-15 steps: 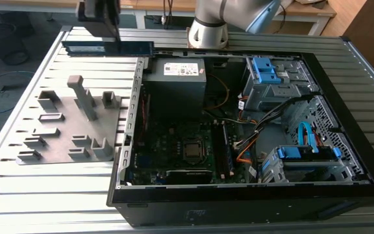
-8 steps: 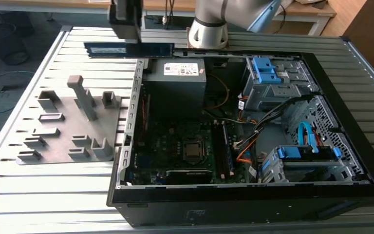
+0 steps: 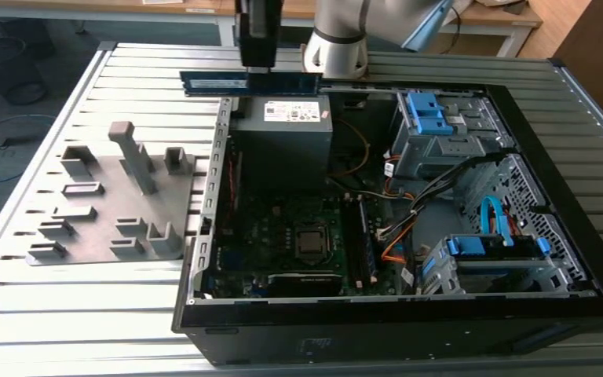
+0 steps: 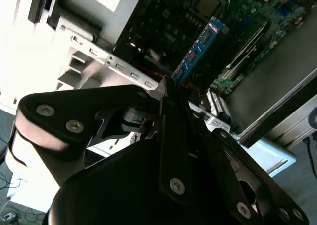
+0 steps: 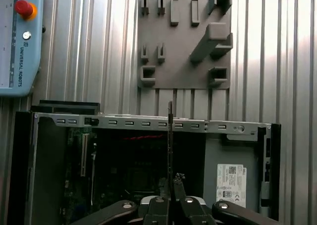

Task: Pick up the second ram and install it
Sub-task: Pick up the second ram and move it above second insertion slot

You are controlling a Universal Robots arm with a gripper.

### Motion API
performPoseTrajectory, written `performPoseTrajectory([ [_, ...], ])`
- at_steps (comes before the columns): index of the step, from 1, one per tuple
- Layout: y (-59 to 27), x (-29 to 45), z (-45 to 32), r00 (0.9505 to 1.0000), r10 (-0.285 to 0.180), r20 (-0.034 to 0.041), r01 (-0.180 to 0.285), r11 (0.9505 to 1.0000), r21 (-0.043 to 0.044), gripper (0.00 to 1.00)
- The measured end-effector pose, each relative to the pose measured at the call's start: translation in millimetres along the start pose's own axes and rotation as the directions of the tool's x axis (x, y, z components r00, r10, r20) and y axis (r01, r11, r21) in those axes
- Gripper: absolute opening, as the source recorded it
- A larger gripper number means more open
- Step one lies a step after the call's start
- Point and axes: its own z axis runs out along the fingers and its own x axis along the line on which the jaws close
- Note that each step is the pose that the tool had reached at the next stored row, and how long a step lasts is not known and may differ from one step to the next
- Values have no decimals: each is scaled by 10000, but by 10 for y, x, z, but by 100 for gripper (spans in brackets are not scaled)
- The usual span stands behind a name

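While aloft over the open case (image 3: 385, 334), pincer (image 3: 258, 69) clenched on the second ram (image 3: 291, 83), fixture plate (image 3: 103, 236) nearby.

1. You saw the second ram (image 3: 293, 84) as a long, narrow blue-green stick with a pale label.
2. It stood on edge, long side level, pinched mid-length in the gripper (image 3: 257, 72), held aloft.

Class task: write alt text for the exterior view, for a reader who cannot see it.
The gripper holds the second ram level over an open computer case. A grey fixture plate lies on the table at the exterior view's left of the case.
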Motion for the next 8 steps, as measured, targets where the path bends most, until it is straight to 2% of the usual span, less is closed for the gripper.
performPoseTrajectory([
  [8,-364,12,4,10000,2,2,-2,10000,-45,14],
])
